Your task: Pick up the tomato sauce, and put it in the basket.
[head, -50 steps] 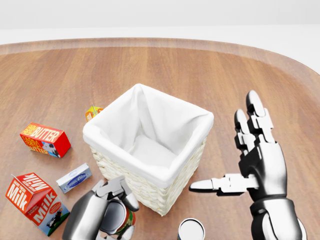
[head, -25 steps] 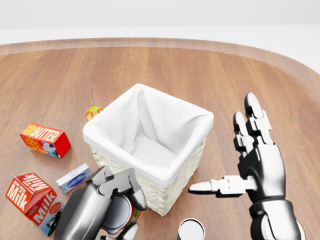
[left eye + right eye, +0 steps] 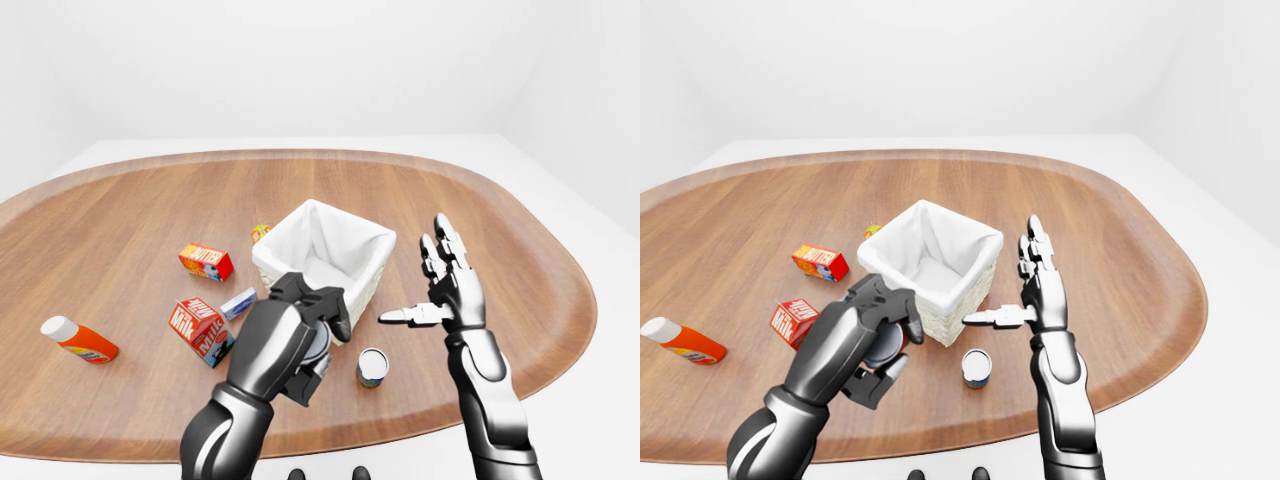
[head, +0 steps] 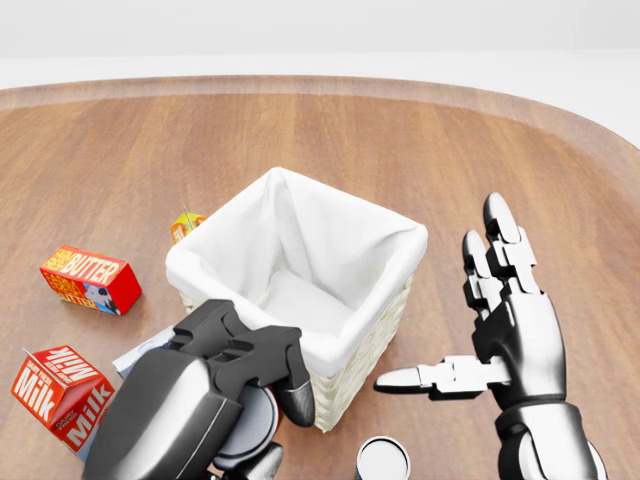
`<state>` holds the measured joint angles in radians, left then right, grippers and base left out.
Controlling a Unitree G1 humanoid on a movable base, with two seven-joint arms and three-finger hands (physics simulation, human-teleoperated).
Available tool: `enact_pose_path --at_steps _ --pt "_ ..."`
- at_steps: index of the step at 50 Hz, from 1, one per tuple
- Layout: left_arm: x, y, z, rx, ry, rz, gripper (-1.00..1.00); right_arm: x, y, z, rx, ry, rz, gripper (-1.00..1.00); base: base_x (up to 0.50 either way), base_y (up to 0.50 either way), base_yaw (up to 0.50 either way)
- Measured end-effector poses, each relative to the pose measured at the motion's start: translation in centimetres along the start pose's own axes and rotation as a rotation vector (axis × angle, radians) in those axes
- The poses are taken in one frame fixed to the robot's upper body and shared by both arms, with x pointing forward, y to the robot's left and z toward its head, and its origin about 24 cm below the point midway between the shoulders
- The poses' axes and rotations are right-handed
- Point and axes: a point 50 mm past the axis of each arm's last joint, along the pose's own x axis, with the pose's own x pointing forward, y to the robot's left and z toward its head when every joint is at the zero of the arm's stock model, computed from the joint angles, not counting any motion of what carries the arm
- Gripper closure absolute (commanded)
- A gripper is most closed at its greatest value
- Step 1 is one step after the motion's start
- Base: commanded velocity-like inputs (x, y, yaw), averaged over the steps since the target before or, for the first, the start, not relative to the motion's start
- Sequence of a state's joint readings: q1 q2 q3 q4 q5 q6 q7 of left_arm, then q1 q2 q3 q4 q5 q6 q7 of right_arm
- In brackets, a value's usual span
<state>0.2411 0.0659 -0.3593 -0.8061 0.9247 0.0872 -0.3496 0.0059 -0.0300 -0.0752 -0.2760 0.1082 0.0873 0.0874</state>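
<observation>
**Can held beside the basket's lower-left wall**

The tomato sauce can sits in the left hand, whose dark fingers wrap over its grey top; only the lid and a sliver of its side show, the label being hidden by the hand. In the head view the can is just beside the lower-left wall of the basket, below its rim and outside it, not over the opening. Whether it touches the wicker cannot be told.

The basket is woven, pale, with a white cloth lining folded over its rim, and stands on the wooden bench.

The right hand stands to the right of the basket, apart from it, held wide with fingers upright and spread and the thumb pointing toward the basket's wall; it holds nothing.

Below the basket's lower corner, between the two hands, a second can stands upright on the bench, its grey lid facing up.

To the left of the basket lie a red butter box, a red milk carton on its side, and a small blue-and-white packet between the carton and the basket, partly covered by the left hand in the head view. A small orange carton peeks out at the basket's upper-left wall. Far left of the basket, in the left-eye view, an orange bottle with a white cap lies on its side.
</observation>
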Motion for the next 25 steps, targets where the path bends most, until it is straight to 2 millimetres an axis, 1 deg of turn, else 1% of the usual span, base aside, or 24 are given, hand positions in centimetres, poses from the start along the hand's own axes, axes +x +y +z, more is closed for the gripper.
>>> enact_pose_path --at_steps 13,25 --pt "0.2 1.6 1.4 0.126 -0.02 -0.013 1.0 -0.1 0.0 -0.2 -0.002 0.007 0.001 -1.0 0.0 0.0 0.0" --pt "1.2 2.8 1.5 0.215 0.009 -0.023 1.0 0.0 0.0 -0.3 -0.003 0.012 0.001 -1.0 0.0 0.0 0.0"
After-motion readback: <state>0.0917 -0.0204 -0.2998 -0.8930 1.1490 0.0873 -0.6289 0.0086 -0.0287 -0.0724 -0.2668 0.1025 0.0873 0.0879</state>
